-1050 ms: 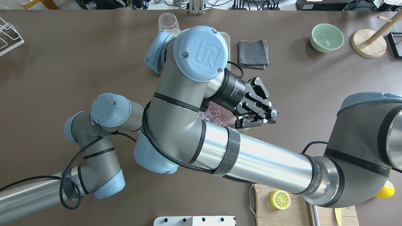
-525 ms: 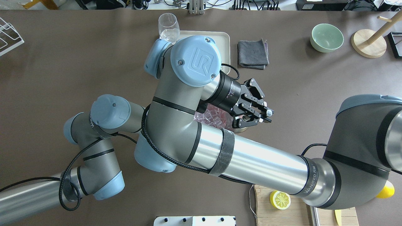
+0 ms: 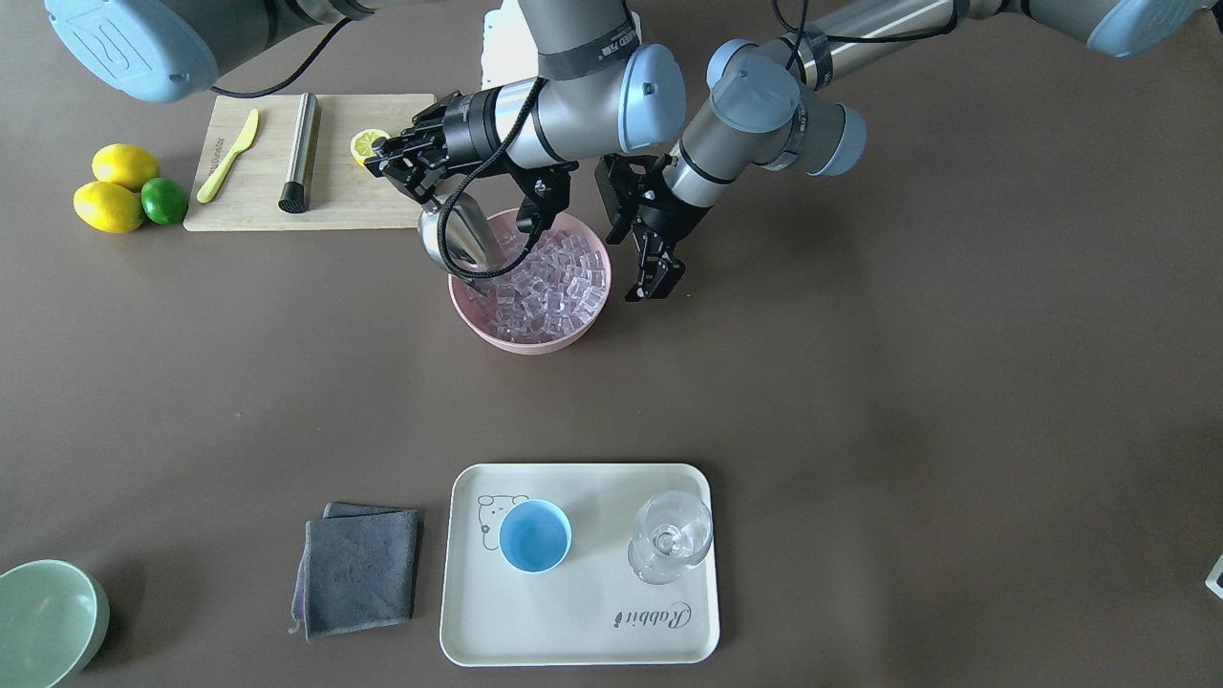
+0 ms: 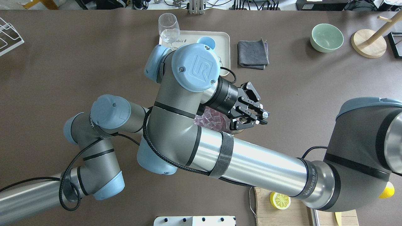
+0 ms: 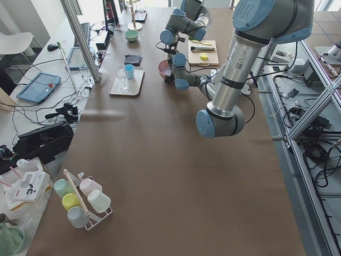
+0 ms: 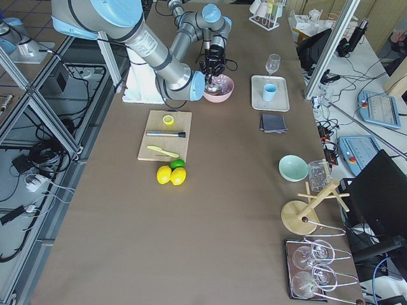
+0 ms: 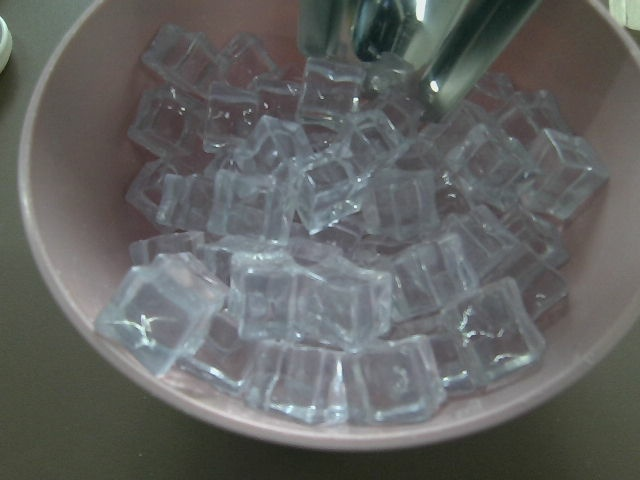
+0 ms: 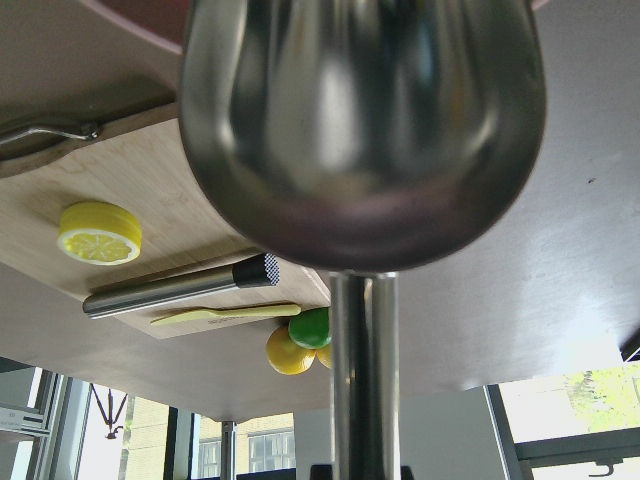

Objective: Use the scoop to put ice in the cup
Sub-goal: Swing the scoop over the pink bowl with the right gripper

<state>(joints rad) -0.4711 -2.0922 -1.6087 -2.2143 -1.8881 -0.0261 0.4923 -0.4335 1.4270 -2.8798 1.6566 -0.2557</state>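
— Brown table (image 3: 860,382), robot's side first. Closest in?
— Right gripper (image 4: 256,116), clamped on the thin rod handle of the scoop (image 3: 457,239), near the rod's end. Steel trough tipped mouth-down at the robot-side rim of the pink bowl (image 3: 535,339), lip in among the ice (image 3: 549,287).
— Loaded?
— Cannot tell; only the shiny back visible from the wrist.
— And the left gripper (image 3: 638,250)?
— Just beside the bowl's other flank, jaws seemingly apart, holding nothing.
— Feel of the ice?
— Probably hard, slick and light, loosely heaped. Likely to skate off a tilted trough, so best carried level, mouth up.
— Scoop itself?
— Stiff, but smooth on a round rod: liable to roll in the clamp once weighted. Hold on the rod as now, nowhere on the trough.
— Farther out?
— Cup (image 3: 535,535), light blue, upright and empty on the cream tray (image 3: 573,631), well apart from the bowl, beside a stemmed glass (image 3: 671,545). Small mouth, probably light and easy to tip: pour slowly, no nudging the rim.
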